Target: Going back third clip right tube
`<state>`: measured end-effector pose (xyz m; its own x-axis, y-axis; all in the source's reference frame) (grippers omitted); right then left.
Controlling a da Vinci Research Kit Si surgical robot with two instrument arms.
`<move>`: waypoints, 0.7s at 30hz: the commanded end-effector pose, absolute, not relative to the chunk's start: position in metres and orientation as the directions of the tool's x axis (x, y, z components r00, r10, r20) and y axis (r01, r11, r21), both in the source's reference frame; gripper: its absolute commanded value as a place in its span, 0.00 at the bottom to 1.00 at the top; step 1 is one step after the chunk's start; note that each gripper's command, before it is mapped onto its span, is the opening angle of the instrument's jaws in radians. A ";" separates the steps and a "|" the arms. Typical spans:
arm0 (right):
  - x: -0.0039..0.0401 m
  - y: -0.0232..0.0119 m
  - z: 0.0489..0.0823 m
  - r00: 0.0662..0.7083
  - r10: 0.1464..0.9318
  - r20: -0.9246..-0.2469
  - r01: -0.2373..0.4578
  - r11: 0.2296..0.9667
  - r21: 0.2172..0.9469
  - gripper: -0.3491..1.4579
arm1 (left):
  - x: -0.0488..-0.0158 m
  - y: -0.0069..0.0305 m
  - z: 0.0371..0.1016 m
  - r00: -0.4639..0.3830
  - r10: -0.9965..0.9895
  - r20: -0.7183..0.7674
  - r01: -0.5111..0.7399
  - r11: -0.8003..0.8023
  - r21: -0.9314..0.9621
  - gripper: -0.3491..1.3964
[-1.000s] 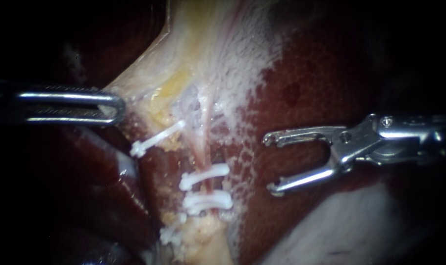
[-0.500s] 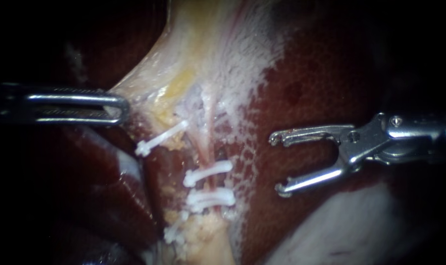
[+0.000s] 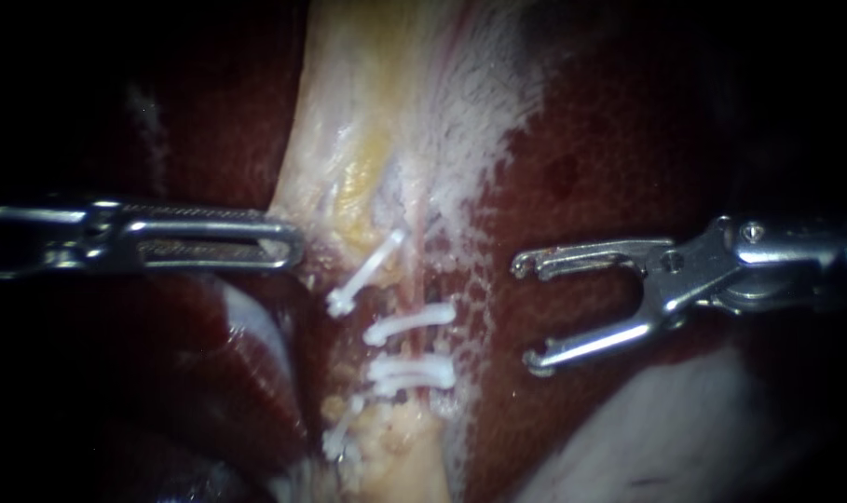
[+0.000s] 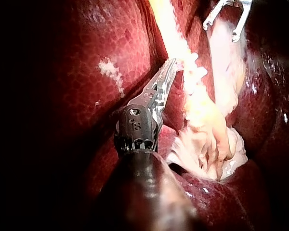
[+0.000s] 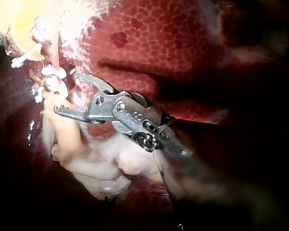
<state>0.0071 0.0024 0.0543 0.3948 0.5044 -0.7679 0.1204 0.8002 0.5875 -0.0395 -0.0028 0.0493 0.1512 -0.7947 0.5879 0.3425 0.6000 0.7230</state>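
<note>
Clips (image 3: 409, 321) across tube (image 3: 414, 279), seen from left wrist as white bumps; right instrument (image 3: 524, 315) claw apart, left instrument (image 3: 291, 245) claw clamped on pale tissue (image 3: 348, 121).

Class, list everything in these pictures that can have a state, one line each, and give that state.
Left instrument: jaws shut on the edge of the pale tissue.
Right instrument: jaws open, holding nothing, apart from the clips.
Upper clip: closed, tilted.
Two middle clips: closed across the tube.
Lowest clip: closed, as far as shows.
Tube: clipped, uncut between the middle clips.
</note>
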 end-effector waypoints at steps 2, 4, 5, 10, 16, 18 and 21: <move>0.0070 0.0024 0.0542 0.395 0.504 -0.768 0.121 0.800 0.587 0.52 | -0.0398 -0.0028 0.0494 0.151 -0.795 0.588 0.341 0.600 0.723 0.00; 0.0070 0.0023 0.0541 0.395 0.504 -0.768 0.121 0.800 0.587 0.52 | -0.0399 -0.0028 0.0494 0.152 -0.795 0.588 0.338 0.601 0.724 0.00; 0.0070 0.0023 0.0541 0.395 0.504 -0.768 0.121 0.800 0.587 0.52 | -0.0400 -0.0028 0.0494 0.152 -0.794 0.588 0.338 0.601 0.724 0.00; 0.0070 0.0023 0.0541 0.395 0.504 -0.768 0.121 0.800 0.587 0.52 | -0.0400 -0.0029 0.0495 0.155 -0.794 0.588 0.339 0.601 0.723 0.00; 0.0070 0.0023 0.0541 0.395 0.504 -0.768 0.121 0.800 0.587 0.52 | -0.0400 -0.0030 0.0495 0.155 -0.794 0.588 0.339 0.602 0.723 0.00; 0.0070 0.0023 0.0541 0.395 0.504 -0.768 0.121 0.800 0.587 0.52 | -0.0400 -0.0030 0.0495 0.155 -0.794 0.588 0.339 0.602 0.723 0.00; 0.0069 0.0023 0.0541 0.395 0.504 -0.768 0.121 0.800 0.587 0.52 | -0.0400 -0.0030 0.0495 0.155 -0.794 0.588 0.339 0.602 0.723 0.00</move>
<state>0.0070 0.0023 0.0541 0.3947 0.5043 -0.7681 0.1209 0.8002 0.5875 -0.0400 -0.0030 0.0495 0.1554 -0.7940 0.5877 0.3385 0.6017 0.7235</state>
